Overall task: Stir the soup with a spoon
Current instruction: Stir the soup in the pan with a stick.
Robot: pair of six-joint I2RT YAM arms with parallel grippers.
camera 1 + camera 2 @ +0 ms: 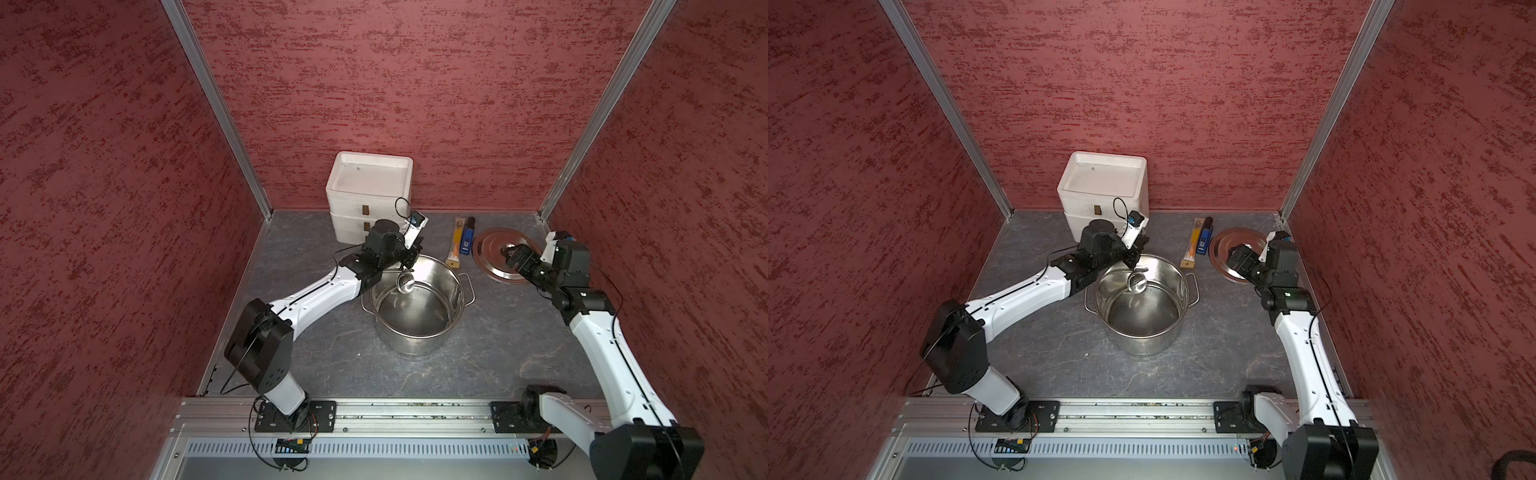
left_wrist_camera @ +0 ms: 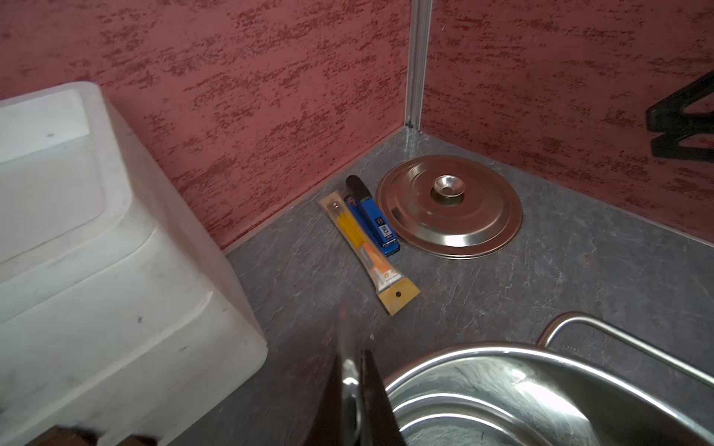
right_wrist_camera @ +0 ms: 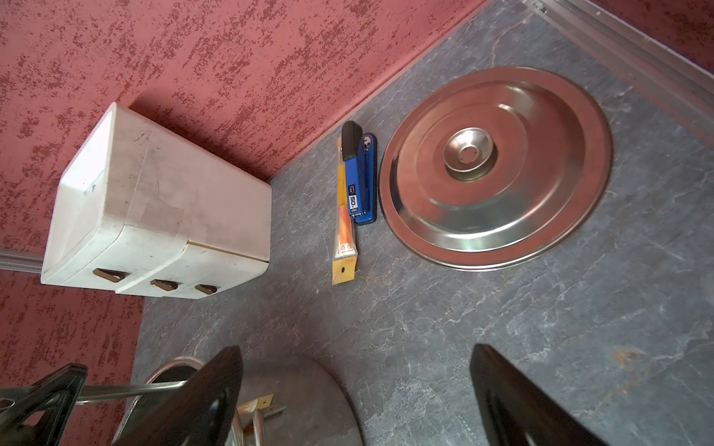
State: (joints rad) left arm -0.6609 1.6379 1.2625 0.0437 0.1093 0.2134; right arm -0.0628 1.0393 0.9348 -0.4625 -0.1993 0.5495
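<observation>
the left gripper (image 1: 410, 262) is clamped on the thin handle of the metal spoon (image 1: 406, 285), its black fingers (image 2: 373, 401) pressed against the handle on either side. the spoon hangs with its small bowl inside the mouth of the steel stockpot (image 1: 409, 345), near the far rim; whether it touches the steel i cannot tell. the pot stands mid-table (image 1: 332, 345). the right gripper (image 1: 512, 258) hovers over the flat round lid (image 1: 490, 249), fingers spread wide and holding nothing. between lid and pot lie a blue stapler (image 1: 467, 241) and an orange-yellow packet (image 1: 456, 245), side by side. a white foam box (image 1: 370, 178) sits against the back wall.
</observation>
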